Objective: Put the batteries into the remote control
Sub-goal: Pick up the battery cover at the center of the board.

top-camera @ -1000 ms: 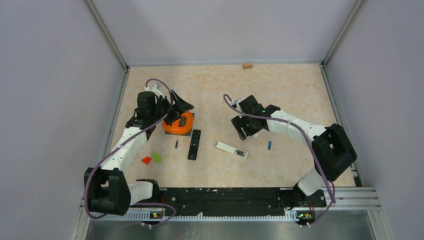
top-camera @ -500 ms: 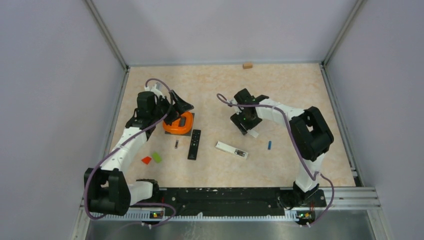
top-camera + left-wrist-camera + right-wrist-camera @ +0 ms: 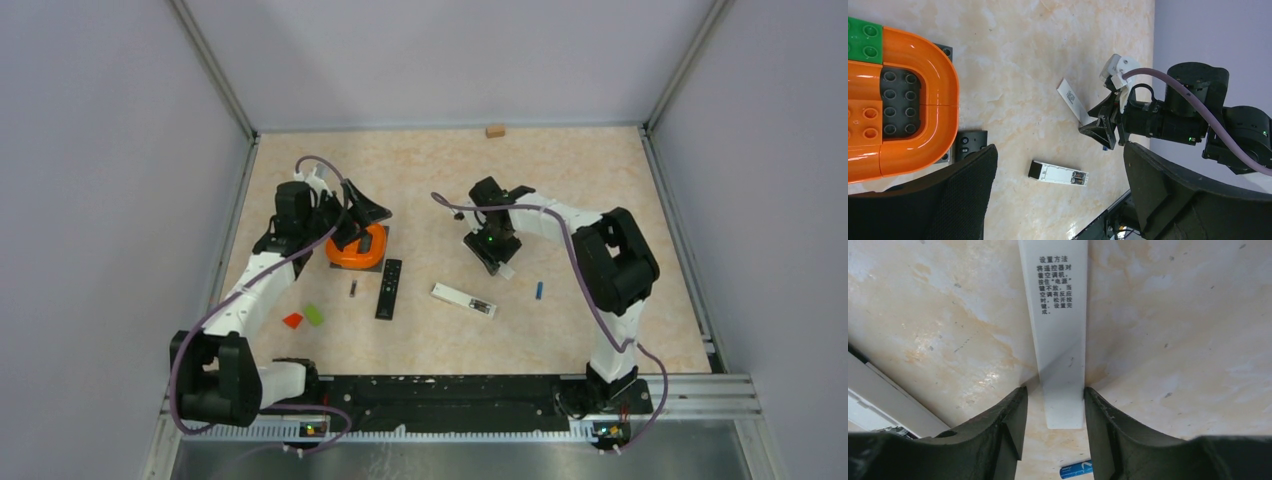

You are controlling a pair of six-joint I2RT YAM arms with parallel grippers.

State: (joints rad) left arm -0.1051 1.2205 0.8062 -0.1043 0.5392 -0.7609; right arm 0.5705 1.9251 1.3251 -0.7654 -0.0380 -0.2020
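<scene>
The white remote control (image 3: pixel 463 300) lies face down mid-table, its battery bay uncovered, with two batteries (image 3: pixel 1078 176) at one end. Its white cover (image 3: pixel 1060 330), printed with text, lies flat on the table beyond it. My right gripper (image 3: pixel 495 250) points down over the cover's near end, jaws either side (image 3: pixel 1054 390): one finger touches an edge and a narrow gap shows at the other. A blue battery (image 3: pixel 539 290) lies right of it, also low between the fingers (image 3: pixel 1075 469). A dark battery (image 3: pixel 353 288) lies beside a black remote (image 3: pixel 389 288). My left gripper (image 3: pixel 365 215) hangs wide open (image 3: pixel 1059 147), holding nothing.
An orange curved brick piece on a dark baseplate (image 3: pixel 358 248) sits under my left gripper. Red (image 3: pixel 292 321) and green (image 3: pixel 314 313) blocks lie at the front left. A small tan block (image 3: pixel 495 130) sits by the back wall.
My right arm folded inward and its gripper settled over the cover's end, the jaws narrowing around it. The left arm has not moved.
</scene>
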